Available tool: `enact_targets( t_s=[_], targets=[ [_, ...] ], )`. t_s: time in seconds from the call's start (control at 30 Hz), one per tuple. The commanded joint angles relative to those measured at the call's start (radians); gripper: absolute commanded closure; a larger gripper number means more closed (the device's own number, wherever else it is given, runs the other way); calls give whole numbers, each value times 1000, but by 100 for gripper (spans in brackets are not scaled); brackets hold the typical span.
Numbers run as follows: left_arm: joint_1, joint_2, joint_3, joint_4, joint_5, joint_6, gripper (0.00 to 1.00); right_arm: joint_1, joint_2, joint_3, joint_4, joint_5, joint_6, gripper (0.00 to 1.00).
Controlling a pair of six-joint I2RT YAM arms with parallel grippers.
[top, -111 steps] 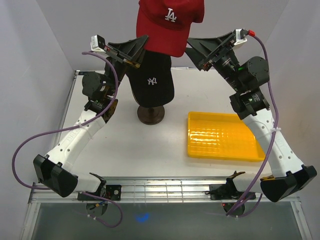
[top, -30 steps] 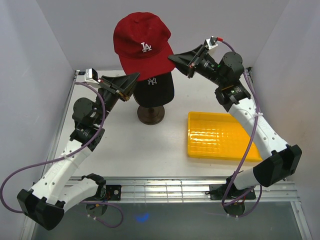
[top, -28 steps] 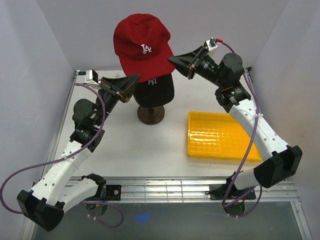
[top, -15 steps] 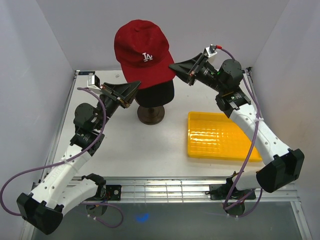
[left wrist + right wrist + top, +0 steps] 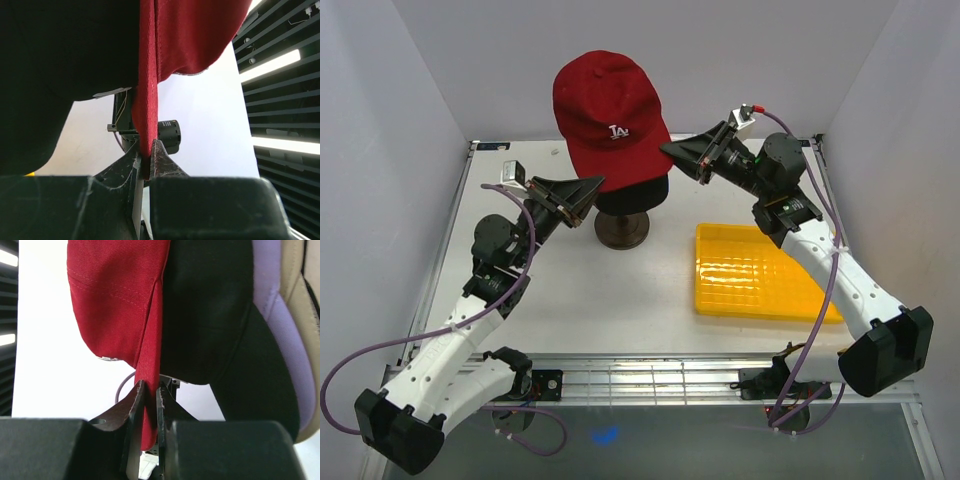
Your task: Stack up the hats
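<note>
Change: the red cap (image 5: 610, 115) sits lower than 3.7 s earlier. It has come down from the top edge of the overhead view, and it now hides the white logo of the black cap (image 5: 638, 192).
Red cap: upper centre of the overhead view, crown up and logo facing the camera, with its lower edge draped over the black cap.
Left gripper (image 5: 597, 187): clamped on the red cap's rim at its left side. The wrist view shows the red cloth pinched between the two fingers.
Right gripper (image 5: 667, 150): clamped on the rim at the opposite, right side, with the fingers pressed together on a fold of red cloth.
Stack beneath: the black cap is on top. A lavender cap (image 5: 272, 315) shows under it in the right wrist view, and a beige surface lies beyond that, cap or head not distinguishable.
Support: a dark stand (image 5: 622, 230) at centre, directly below the caps.
Done: the red cap is carried over the stack and appears partly seated.
Left: judged, final seating of the red cap and release by both grippers.
Surroundings: a yellow tray (image 5: 760, 275) lies right of centre, well apart from the stand.
</note>
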Motion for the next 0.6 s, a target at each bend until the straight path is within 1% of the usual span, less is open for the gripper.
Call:
enact_targets(
  t_s=[0.0,0.57],
  targets=[
    [-14,-22,-24,-7,80,4,100,2,-27,-26,21,28,-69,86],
    [-11,-44,-108,-27,77,-13,100,-15,-39,-127,24,36,-91,87]
  ],
)
